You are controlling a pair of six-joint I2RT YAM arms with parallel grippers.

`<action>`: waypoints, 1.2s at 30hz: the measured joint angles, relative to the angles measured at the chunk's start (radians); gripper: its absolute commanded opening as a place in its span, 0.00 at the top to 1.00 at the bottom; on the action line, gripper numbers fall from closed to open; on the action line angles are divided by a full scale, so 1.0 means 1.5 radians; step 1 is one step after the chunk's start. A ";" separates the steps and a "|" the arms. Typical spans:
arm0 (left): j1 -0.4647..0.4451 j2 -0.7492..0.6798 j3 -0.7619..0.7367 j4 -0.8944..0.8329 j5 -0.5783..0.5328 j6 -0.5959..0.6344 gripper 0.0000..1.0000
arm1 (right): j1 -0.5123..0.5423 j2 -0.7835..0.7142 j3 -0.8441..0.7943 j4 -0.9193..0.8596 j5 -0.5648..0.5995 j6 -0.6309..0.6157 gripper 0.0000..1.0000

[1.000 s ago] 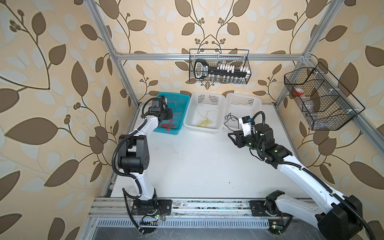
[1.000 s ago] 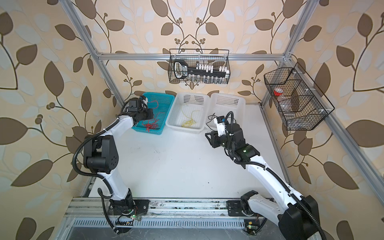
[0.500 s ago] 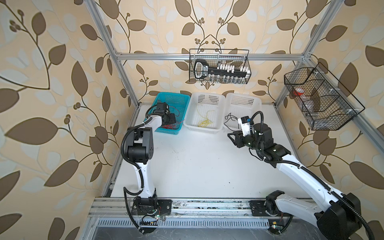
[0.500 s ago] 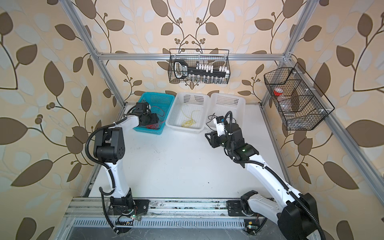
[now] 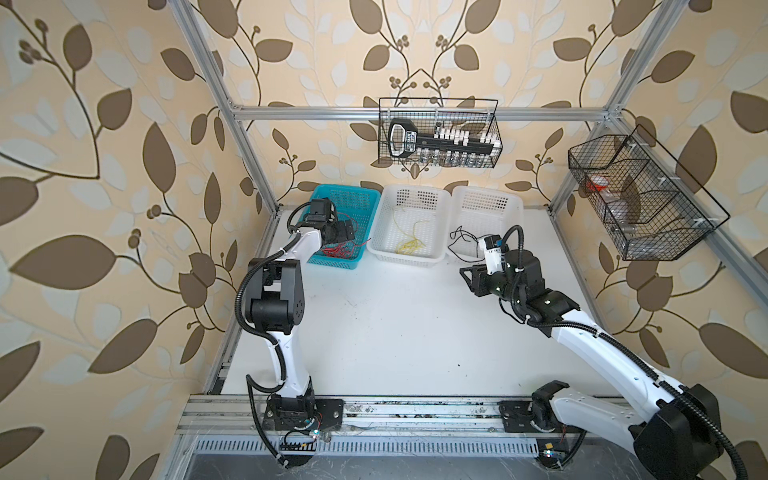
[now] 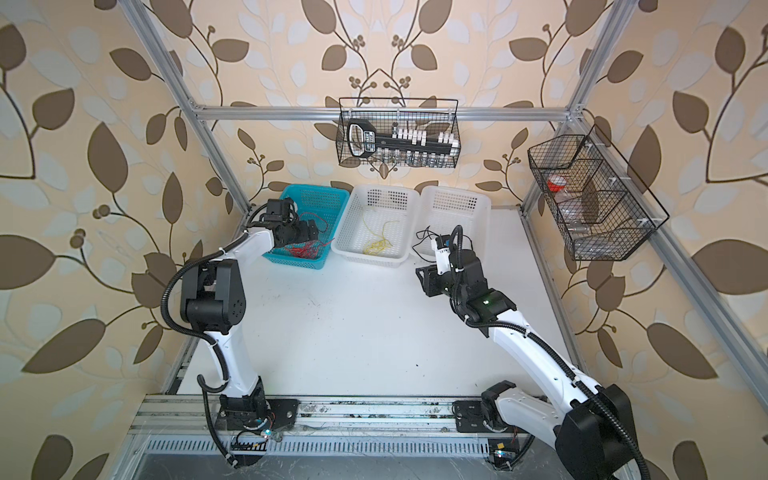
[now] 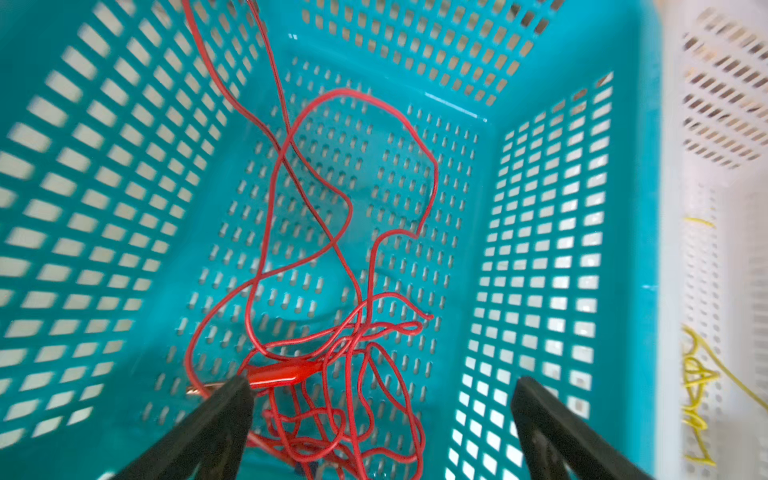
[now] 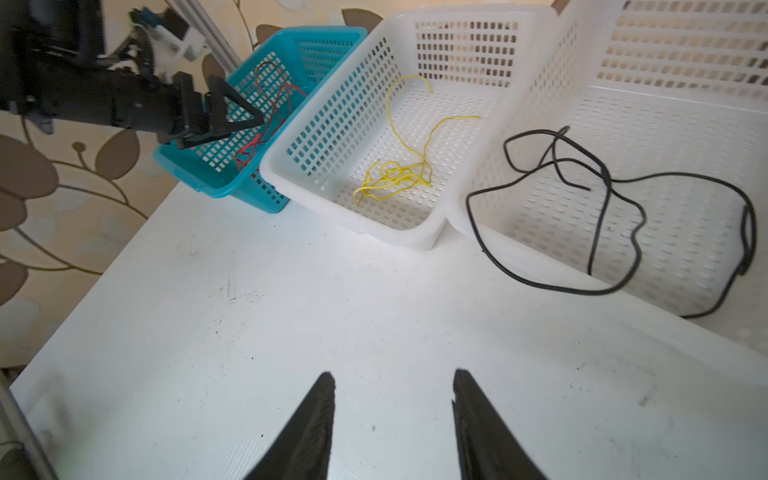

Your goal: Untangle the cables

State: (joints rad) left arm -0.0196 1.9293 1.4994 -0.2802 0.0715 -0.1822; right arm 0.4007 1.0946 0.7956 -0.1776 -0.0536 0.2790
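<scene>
The red cable lies in loose loops on the floor of the teal basket, a red clip sleeve at one end. My left gripper hangs open just above it, holding nothing; in both top views it is inside that basket. The yellow cable sits bunched in the middle white basket. The black cable drapes over the front rim of the right white basket. My right gripper is open and empty over the bare table, in front of that basket.
The three baskets stand side by side along the back of the white table. A black wire basket hangs on the back rail and another on the right wall. Aluminium frame posts border the table.
My left gripper has gone from shut to wide open and shifted slightly nearer over the teal basket. The right gripper's jaws have spread a little; its arm has hardly moved.
</scene>
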 measured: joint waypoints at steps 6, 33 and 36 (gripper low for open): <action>0.000 -0.139 -0.079 0.025 -0.014 -0.002 0.01 | -0.006 -0.009 -0.003 -0.008 0.093 -0.012 0.29; 0.000 -0.493 -0.697 0.329 -0.240 0.034 0.01 | -0.108 0.158 -0.320 0.546 0.401 -0.203 0.00; 0.000 -0.467 -0.747 0.424 -0.232 0.052 0.01 | -0.152 0.155 -0.343 0.623 0.366 -0.196 0.00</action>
State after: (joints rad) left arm -0.0200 1.2285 0.3794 0.3565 -0.2771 -0.1043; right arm 0.1722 1.3270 0.2817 0.7570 0.4950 -0.0151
